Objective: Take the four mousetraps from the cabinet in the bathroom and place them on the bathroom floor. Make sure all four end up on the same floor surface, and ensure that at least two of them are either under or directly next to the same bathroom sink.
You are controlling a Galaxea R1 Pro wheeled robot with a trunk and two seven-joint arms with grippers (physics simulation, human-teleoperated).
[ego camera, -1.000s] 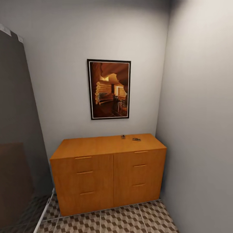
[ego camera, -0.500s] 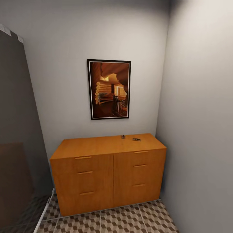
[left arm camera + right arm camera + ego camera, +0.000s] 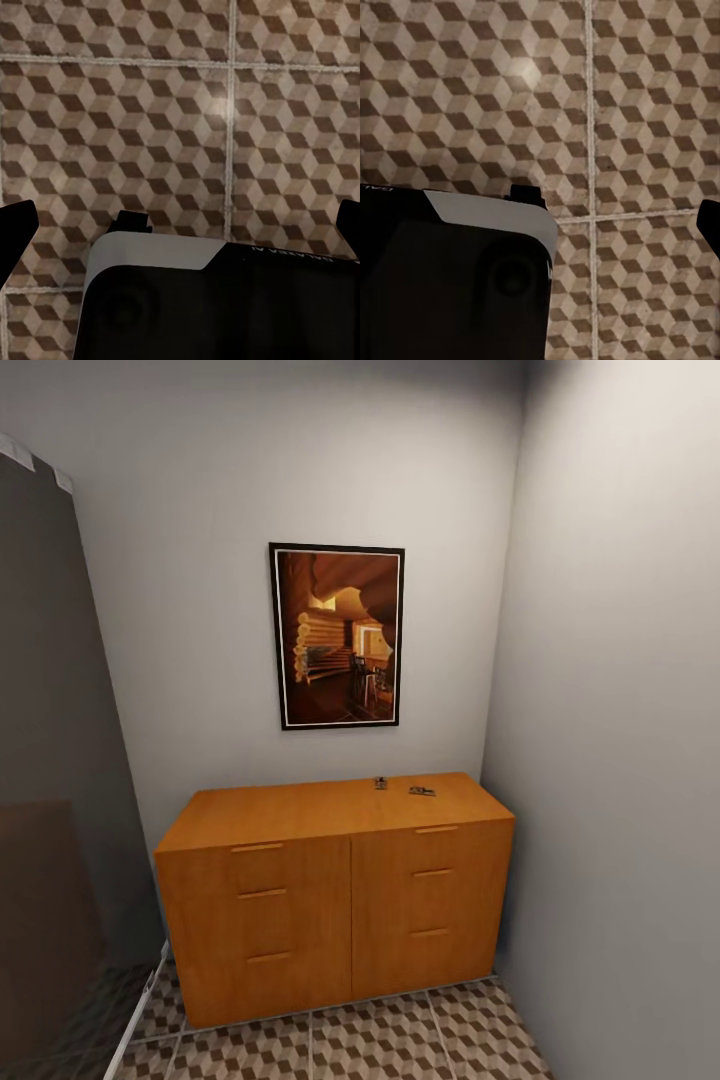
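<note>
No movement since before: 2 mousetraps (image 3: pixel 381 783) (image 3: pixel 421 791) atop cabinet (image 3: pixel 335 890), both grippers' spread unclear.

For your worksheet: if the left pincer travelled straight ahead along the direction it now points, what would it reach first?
Judging by the left wrist view, the left pincer points at the bathroom floor, so the cube-patterned tiles would probably be met first. Nothing lies between in that picture, though how far off the tiles are is unclear.

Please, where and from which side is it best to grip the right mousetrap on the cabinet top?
Probably from above, with the fingers across the short sides of the flat board: the right mousetrap lies flat on the cabinet top near the rear. Its metal parts are too small to judge.
</note>
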